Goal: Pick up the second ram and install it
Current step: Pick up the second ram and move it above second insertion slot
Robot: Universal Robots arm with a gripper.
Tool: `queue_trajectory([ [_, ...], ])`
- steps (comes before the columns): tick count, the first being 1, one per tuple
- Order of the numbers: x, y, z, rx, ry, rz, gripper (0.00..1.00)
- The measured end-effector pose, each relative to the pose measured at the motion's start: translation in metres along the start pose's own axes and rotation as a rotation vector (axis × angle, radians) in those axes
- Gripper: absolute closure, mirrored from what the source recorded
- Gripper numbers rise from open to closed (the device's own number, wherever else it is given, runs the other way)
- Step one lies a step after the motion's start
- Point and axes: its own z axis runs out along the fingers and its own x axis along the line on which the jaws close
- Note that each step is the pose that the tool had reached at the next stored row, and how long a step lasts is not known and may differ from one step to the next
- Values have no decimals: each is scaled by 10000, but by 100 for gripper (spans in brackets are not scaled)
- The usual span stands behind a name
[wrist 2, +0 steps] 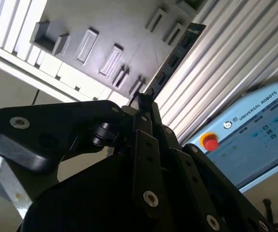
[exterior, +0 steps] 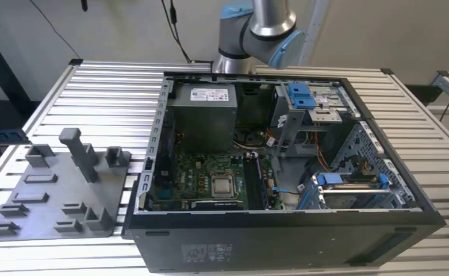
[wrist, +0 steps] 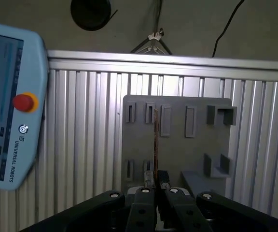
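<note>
In both wrist views my gripper [wrist 2: 144,104] [wrist: 157,184] is shut on the second ram [wrist 2: 177,50] [wrist: 156,140], a thin dark stick that juts out from between the black fingers. It is held by one end and seen edge-on in the first wrist view. Behind the stick lies the grey tray [wrist 2: 105,29] [wrist: 177,152] with its raised blocks and slots. The stick looks lifted off the tray. The open computer case [exterior: 286,172] with its green motherboard [exterior: 201,178] and black memory slots [exterior: 253,184] sits in the exterior view, and the arm [exterior: 258,26] rises behind it.
The grey tray [exterior: 56,195] lies on the ribbed aluminium table [exterior: 102,92] at the exterior view's left, beside the case. A teach pendant [wrist 2: 255,130] [wrist: 4,106] with a red stop button rests on the table near the tray. Blue drive brackets [exterior: 301,95] stand inside the case.
</note>
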Motion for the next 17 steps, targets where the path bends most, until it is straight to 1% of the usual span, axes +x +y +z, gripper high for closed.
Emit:
queue_trajectory([
  [8, 0, 5, -56, -1, 2, 68, 86],
  [17, 1, 5, -208, 0, 3, 141, 86],
])
